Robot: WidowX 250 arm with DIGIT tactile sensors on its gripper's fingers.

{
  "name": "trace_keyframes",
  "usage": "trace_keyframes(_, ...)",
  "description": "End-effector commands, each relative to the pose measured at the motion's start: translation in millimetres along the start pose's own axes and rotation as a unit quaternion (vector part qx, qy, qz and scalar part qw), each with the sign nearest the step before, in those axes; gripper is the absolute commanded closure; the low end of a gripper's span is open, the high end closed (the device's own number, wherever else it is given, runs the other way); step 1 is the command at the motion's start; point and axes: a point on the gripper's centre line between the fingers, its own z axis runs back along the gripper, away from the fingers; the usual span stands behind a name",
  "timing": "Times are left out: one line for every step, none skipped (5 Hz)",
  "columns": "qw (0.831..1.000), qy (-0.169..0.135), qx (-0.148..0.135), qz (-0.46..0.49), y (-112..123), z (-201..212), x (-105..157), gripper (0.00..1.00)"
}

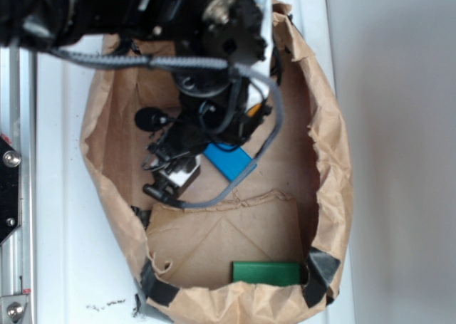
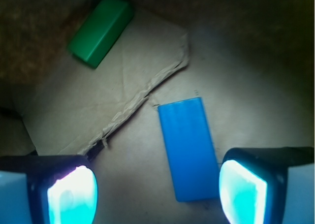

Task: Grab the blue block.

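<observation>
Approach step, pre-grasp. The black robot end effector (image 2: 157,189) is spread open and holds nothing; both pale cyan-lit fingertip pads (image 2: 71,194) show at the bottom of the wrist view with a wide gap between them. The flat bright-blue rectangular block (image 2: 187,147) lies on the floor of the crumpled brown paper bag (image 1: 328,160), off centre in that gap: its near end sits just beside the right-hand pad, well apart from the left-hand one. Long axis runs roughly away from the camera, slightly tilted.

Next move, as I judge it: shift sideways to centre the block between the pads, descend, then close across its short width.

The dark green rectangular block (image 2: 101,31) lies well apart, by the bag wall; not the target.

No brands, labels or readable writing on either block or the bag.
</observation>
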Motion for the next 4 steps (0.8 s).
trace_keyframes(0.996,-0.048,0.057,-0.05,-3,-10,15,0.0)
trace_keyframes(0.996,-0.049,0.06,-0.05,-1,-15,15,0.0)
trace_keyframes(0.995,-0.051,0.063,-0.053,-2,-19,15,0.0)
trace_keyframes(0.995,-0.051,0.072,-0.055,0,-27,20,0.0)
